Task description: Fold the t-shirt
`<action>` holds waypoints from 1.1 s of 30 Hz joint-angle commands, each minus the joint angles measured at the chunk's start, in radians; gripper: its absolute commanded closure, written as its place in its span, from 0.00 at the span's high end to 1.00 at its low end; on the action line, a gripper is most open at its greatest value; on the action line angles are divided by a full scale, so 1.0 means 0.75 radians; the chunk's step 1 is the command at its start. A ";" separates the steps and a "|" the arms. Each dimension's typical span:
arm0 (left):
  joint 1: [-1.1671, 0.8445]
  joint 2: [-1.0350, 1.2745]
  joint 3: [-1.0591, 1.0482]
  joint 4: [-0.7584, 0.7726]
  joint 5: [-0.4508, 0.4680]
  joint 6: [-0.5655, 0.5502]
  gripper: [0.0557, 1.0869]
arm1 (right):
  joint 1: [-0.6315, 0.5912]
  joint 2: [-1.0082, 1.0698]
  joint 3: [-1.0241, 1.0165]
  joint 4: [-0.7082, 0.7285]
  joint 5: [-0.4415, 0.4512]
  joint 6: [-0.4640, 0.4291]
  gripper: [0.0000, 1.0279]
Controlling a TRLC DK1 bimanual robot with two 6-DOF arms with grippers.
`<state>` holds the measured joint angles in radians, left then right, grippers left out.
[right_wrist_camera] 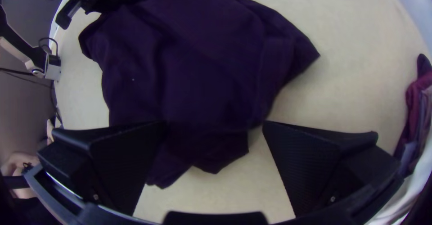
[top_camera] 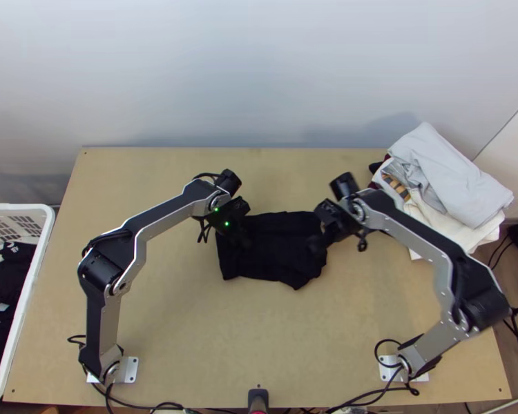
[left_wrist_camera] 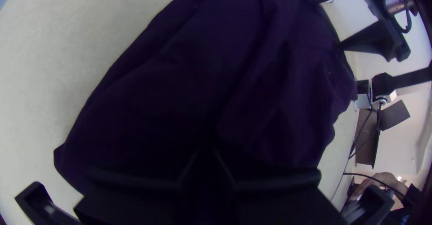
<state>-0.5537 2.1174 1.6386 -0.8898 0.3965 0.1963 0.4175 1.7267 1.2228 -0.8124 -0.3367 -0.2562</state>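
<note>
The top view shows a white plastic basket beside the light wooden table's left edge. The black fabric t-shirt lies rumpled mid-table. Left gripper closed, its hold unclear; right gripper open.

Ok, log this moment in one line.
Folding | black t-shirt rumpled on table | left gripper over it, closed | right gripper open at its edge

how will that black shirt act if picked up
The shirt would probably hang limp, judging by its soft creases. Its loose, uneven corners may droop or fold under. Lying low on the table, it seems unlikely to roll.
</note>
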 commanded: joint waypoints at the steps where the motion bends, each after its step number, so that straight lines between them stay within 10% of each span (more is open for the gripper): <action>1: -0.043 -0.113 0.024 -0.094 0.005 0.021 0.59 | -0.076 -0.208 -0.008 -0.109 -0.003 -0.033 0.97; 4: -0.063 -0.168 0.065 -0.178 0.003 0.033 0.96 | -0.144 -0.259 0.010 -0.156 -0.007 -0.025 0.97; 18: -0.006 -0.410 0.141 -0.442 0.038 0.137 0.96 | -0.248 -0.022 -0.072 -0.140 -0.523 0.117 0.96; 33: 0.344 -0.770 -0.256 -0.464 0.038 0.168 0.96 | -0.252 0.060 -0.146 0.214 -0.429 0.284 0.96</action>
<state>-0.3973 1.6337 1.5513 -1.2331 0.4252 0.3237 0.2276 1.7432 1.1446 -0.7185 -0.6865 -0.0681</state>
